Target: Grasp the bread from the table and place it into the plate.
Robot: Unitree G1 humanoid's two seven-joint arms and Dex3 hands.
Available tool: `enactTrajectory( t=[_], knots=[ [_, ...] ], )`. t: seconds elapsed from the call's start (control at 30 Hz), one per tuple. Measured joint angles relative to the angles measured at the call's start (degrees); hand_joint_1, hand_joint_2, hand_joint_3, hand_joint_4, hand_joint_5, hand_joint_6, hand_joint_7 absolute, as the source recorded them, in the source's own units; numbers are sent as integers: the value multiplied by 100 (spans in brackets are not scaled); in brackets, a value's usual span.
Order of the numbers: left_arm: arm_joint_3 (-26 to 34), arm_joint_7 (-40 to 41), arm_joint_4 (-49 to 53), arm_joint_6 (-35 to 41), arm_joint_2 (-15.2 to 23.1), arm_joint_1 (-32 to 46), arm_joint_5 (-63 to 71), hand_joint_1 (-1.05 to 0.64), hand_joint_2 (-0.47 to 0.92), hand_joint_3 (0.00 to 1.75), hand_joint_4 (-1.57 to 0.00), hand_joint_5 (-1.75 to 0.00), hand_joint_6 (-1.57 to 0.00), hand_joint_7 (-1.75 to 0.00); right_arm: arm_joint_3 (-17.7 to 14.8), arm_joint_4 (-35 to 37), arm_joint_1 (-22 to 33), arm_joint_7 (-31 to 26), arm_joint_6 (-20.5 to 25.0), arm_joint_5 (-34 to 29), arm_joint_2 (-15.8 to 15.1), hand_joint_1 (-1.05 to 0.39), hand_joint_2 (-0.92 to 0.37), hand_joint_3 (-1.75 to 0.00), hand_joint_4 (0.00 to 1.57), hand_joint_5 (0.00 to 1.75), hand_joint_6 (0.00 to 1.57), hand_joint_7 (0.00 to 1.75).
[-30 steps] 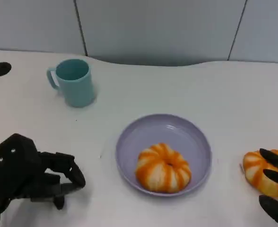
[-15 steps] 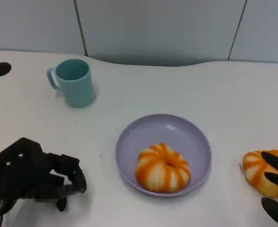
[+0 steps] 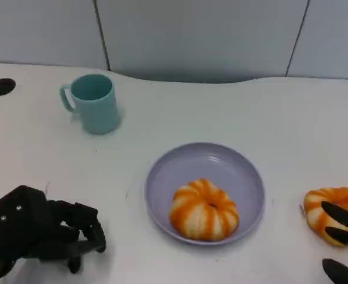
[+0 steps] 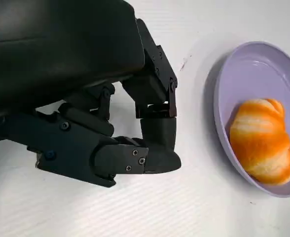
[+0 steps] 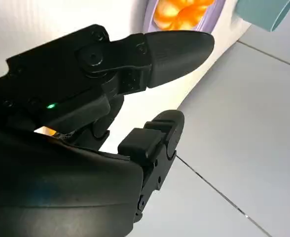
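At the table's near left corner, the robot's left hand (image 3: 41, 231) rests low over the white table (image 3: 233, 106), its black fingers (image 4: 157, 143) curled inward with nothing between them. Toward the far left edge stands a teal mug (image 3: 94, 103), upright, handle turned to the left, with a dark round hole (image 3: 0, 87) in the tabletop beyond it near the left edge. At the middle of the table sits a lavender plate (image 3: 239, 163), and an orange-and-white striped bread (image 3: 205, 210) lies inside it on the near side, well apart from the left hand. A second striped bread (image 3: 328, 207) lies on the bare table near the right edge, just beside the plate but not touching it. The right hand (image 3: 342, 236) reaches in at the near right corner, its fingers spread and two of them laid across the near side of that bread; whether they actually press on it or merely hover over it cannot be told, since the hand is cut off at the edge.
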Motion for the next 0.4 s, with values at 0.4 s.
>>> enactTrajectory(
  t=[0.4],
  knots=[
    [13, 0, 73, 86, -14, -71, -35, -59, 92, 35, -68, -165, -71, -128, 49, -14, -41, 80, 204, -167, 3, -36, -92, -32, 80, 0, 68, 0]
  ],
)
